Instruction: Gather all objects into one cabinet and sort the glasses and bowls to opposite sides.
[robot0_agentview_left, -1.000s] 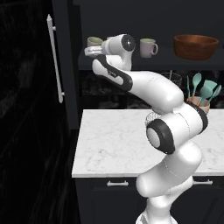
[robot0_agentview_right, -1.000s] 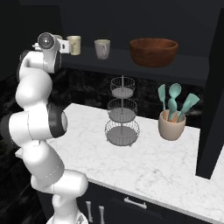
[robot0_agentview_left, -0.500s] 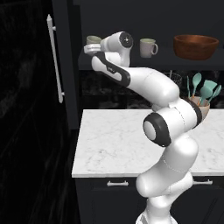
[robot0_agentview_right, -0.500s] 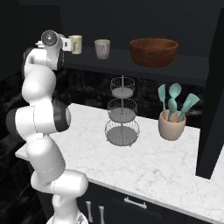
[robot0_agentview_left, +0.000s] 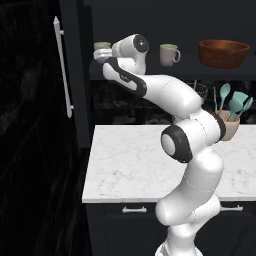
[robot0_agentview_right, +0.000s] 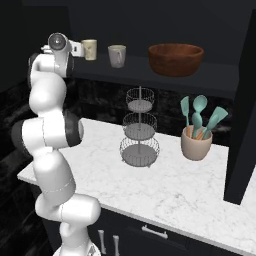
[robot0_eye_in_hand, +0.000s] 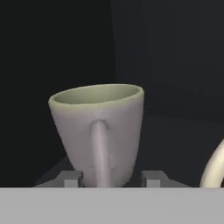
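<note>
- Hand view: pale mug (robot0_eye_in_hand: 98, 131) upright at centre, handle facing the camera, between the two fingertips (robot0_eye_in_hand: 70, 178) of the tool (robot0_eye_in_hand: 109, 179), spread either side, not pinching.
- Left base view: tool (robot0_agentview_left: 103, 53) at the cabinet shelf (robot0_agentview_left: 185, 70), 11 o'clock of frame; second mug (robot0_agentview_left: 169, 54) at 1 o'clock.
- Wooden bowl (robot0_agentview_left: 223, 52) at 2 o'clock on same shelf.
- Right base view: mottled mug (robot0_agentview_right: 89, 49) at 11 o'clock; utensil pot (robot0_agentview_right: 196, 142) on tabletop (robot0_agentview_right: 170, 185).

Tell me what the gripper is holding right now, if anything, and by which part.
Cannot be told. The gripper has a finger on each side of the base of a pale mug on the cabinet shelf, but contact isn't visible.
</note>
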